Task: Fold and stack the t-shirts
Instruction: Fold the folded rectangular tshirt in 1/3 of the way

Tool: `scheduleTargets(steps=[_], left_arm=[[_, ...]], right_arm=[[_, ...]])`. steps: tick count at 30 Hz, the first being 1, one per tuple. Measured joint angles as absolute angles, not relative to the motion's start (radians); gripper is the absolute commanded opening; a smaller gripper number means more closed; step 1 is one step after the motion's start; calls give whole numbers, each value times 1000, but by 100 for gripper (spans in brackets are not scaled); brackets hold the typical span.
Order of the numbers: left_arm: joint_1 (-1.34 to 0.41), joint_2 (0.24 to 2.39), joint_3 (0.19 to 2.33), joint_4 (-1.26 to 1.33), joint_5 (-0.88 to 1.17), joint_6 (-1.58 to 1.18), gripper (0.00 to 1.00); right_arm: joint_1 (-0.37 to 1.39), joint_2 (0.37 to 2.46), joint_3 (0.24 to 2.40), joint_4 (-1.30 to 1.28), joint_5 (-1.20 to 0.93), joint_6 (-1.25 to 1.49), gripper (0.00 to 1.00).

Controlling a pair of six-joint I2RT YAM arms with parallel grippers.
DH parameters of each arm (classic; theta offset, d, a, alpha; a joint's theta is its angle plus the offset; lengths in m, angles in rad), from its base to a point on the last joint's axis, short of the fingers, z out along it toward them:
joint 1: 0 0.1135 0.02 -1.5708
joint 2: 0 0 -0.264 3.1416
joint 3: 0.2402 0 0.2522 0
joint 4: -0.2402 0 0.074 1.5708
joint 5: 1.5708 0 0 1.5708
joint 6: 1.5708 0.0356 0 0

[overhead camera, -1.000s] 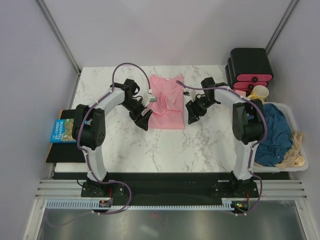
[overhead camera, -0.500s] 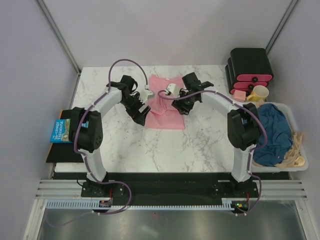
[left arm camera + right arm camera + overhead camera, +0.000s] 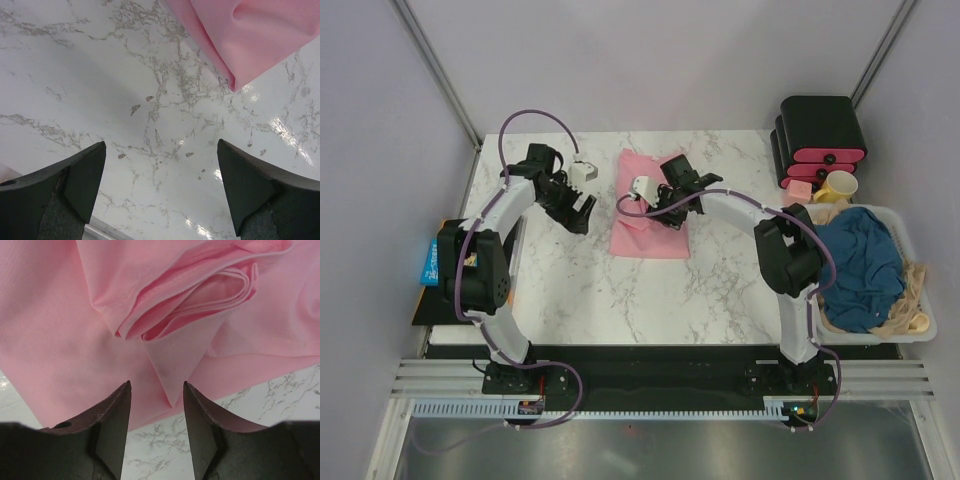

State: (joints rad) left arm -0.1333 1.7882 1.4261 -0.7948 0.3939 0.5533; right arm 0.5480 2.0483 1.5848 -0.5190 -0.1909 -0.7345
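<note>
The light pink t-shirt lies partly folded and rumpled at the back middle of the marble table. My right gripper is open just over it; in the right wrist view its jaws stand on either side of a pointed flap of the pink shirt without closing on it. My left gripper is open and empty over bare marble left of the shirt, and the shirt's edge shows at the upper right of the left wrist view. The dark teal-blue t-shirt lies bunched in the white basket at the right.
Black boxes with pink fronts stand at the back right, with a yellow mug in front of them. A blue book lies off the table's left edge. Cream-coloured items share the basket.
My left gripper has pulled away leftward from the pink shirt's left edge. My right gripper has moved left from beside the shirt to over its middle.
</note>
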Motion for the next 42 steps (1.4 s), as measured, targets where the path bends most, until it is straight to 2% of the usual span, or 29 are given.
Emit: scheduleTargets(steps=[8,11,15,17,20,23,42], left_arm=[[-113,1782,1393,-789,393,547,100],[-105,1779,1387,-785,393,547,100],[-96,1779,1380,-782,393,547,100],[-93,1779,1378,-782,393,547,100],[-86,1779,1377,-781,393,547,100],[-84,1779,1377,-780,394,547,100],[-80,1779,1367,-774,403,547,100]], right_arm=[[590,2106,1595,-465,-159,-735,46],[605,2120,1610,-448,-151,-735,39],[618,2131,1620,-433,-134,-739,25],[620,2133,1621,-425,-128,-739,23],[620,2138,1622,-418,-114,-742,9],[621,2140,1622,-409,-78,-744,5],[624,2086,1531,-239,244,-806,0]])
